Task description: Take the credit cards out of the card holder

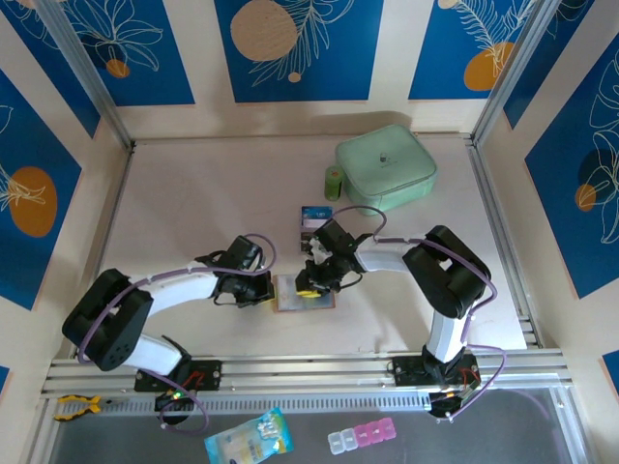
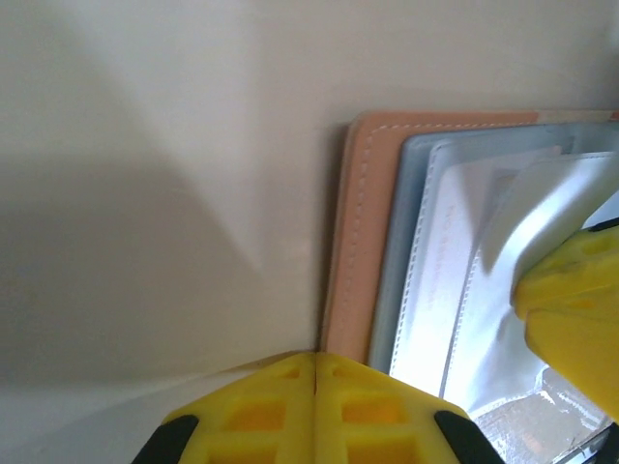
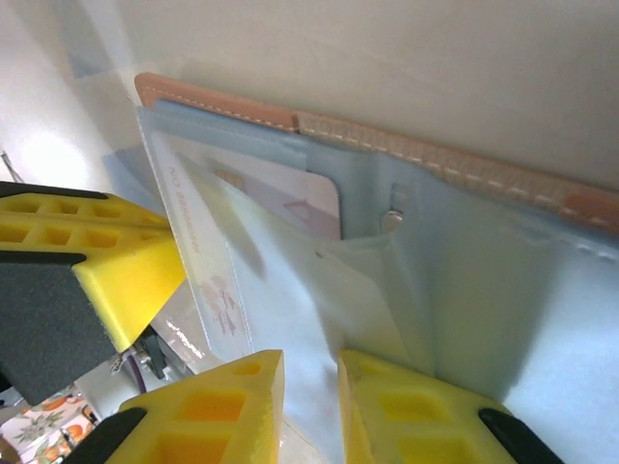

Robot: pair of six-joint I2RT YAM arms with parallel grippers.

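The tan card holder [image 1: 303, 293] lies spread open on the desk [image 1: 193, 213], close in front of the two arm bases and between them. The left gripper [image 1: 269, 288] sits at the holder's left edge, and from its own camera the left gripper [image 2: 316, 365] has its yellow fingers pressed together right against the holder's stitched tan border [image 2: 348, 261]. The right gripper [image 1: 311, 283] is down on the holder's grey-blue inside. Its wrist camera shows the right gripper [image 3: 309, 367] with only a narrow slit between its fingers. Pale pocket material lies in that slit, but I cannot tell whether the fingers pinch it. A pale card [image 3: 290, 193] is tucked in a pocket of the holder [image 3: 464, 251].

Just beyond the holder lies a dark blue card [image 1: 311, 217], flat on the desk. Farther beyond sit a green pouch [image 1: 385, 166] and, touching its left side, a small green tube [image 1: 334, 183]. Nearer than the holder, past the arm bases, are a light-blue packet [image 1: 249, 437] and a pill box [image 1: 361, 437].
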